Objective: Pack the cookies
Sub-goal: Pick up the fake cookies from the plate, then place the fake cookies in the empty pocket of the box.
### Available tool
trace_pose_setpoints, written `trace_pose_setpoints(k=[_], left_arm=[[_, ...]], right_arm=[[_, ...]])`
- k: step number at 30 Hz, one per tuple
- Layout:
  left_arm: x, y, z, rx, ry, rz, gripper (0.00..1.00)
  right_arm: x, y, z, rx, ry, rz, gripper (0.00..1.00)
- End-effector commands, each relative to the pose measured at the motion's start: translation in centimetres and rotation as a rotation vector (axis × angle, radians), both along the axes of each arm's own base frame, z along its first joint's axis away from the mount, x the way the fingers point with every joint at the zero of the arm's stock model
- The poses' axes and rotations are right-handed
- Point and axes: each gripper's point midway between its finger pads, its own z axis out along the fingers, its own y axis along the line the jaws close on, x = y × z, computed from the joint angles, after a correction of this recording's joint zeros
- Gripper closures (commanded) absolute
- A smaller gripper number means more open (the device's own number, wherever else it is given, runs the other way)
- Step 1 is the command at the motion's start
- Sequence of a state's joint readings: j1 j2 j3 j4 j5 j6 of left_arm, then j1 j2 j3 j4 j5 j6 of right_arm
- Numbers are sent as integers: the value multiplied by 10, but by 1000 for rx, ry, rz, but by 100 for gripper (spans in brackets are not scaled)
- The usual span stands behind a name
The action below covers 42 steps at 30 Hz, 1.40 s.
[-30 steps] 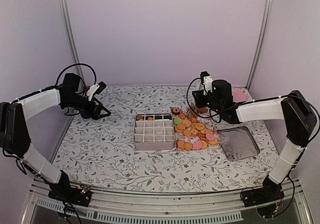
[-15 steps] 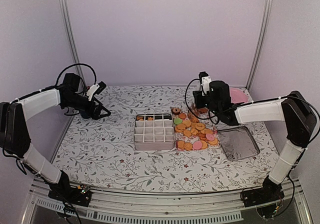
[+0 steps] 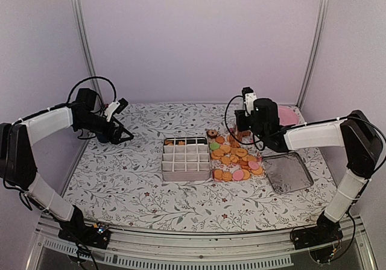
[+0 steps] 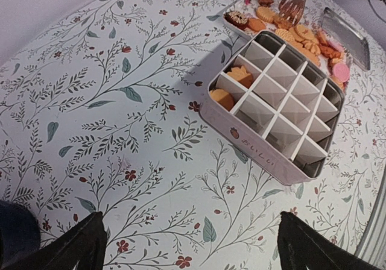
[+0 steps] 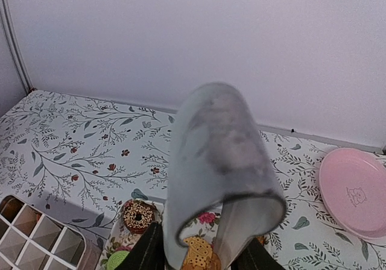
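Observation:
The cookies lie in a heap on a flowered sheet right of a white divided box; most are orange, a few pink, one green. Two orange cookies sit in the box's back-left cells. My right gripper hovers over the heap's far end, shut on frosted plastic tongs. The tongs' tips point down at the cookies; an orange cookie shows between the blades, and I cannot tell if it is held. My left gripper is open and holds nothing, far left of the box.
A silver tin lid lies right of the heap. A pink plate sits at the back right corner. A chocolate ring cookie and a green one lie at the heap's left end. Purple walls close in the table.
The right gripper with the tongs has shifted only slightly over the far end of the heap. The left arm has not moved.

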<state>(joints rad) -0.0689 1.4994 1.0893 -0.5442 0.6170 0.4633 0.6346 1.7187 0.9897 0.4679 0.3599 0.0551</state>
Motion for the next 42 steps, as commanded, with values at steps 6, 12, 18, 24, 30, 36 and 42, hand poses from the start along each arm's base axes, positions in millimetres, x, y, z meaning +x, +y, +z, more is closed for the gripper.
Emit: trace_pose_setpoints(k=[6, 12, 18, 24, 30, 36, 42], left_arm=[[2, 0, 7, -6, -27, -7, 1], [2, 0, 8, -6, -31, -9, 1], [4, -1, 12, -13, -37, -7, 1], [5, -1, 12, -12, -36, -5, 1], [5, -1, 11, -10, -29, -2, 1], [4, 0, 9, -6, -24, -2, 1], [2, 0, 6, -4, -19, -3, 1]], right_arm=[[1, -5, -16, 21, 10, -47, 61], [0, -16, -31, -38, 29, -87, 60], [-1, -13, -28, -20, 36, -72, 66], [-1, -10, 13, 26, -33, -57, 82], [-8, -4, 63, 72, -119, -18, 88], [-26, 29, 99, 105, -182, 79, 88], [-44, 90, 119, 159, -204, 239, 87]])
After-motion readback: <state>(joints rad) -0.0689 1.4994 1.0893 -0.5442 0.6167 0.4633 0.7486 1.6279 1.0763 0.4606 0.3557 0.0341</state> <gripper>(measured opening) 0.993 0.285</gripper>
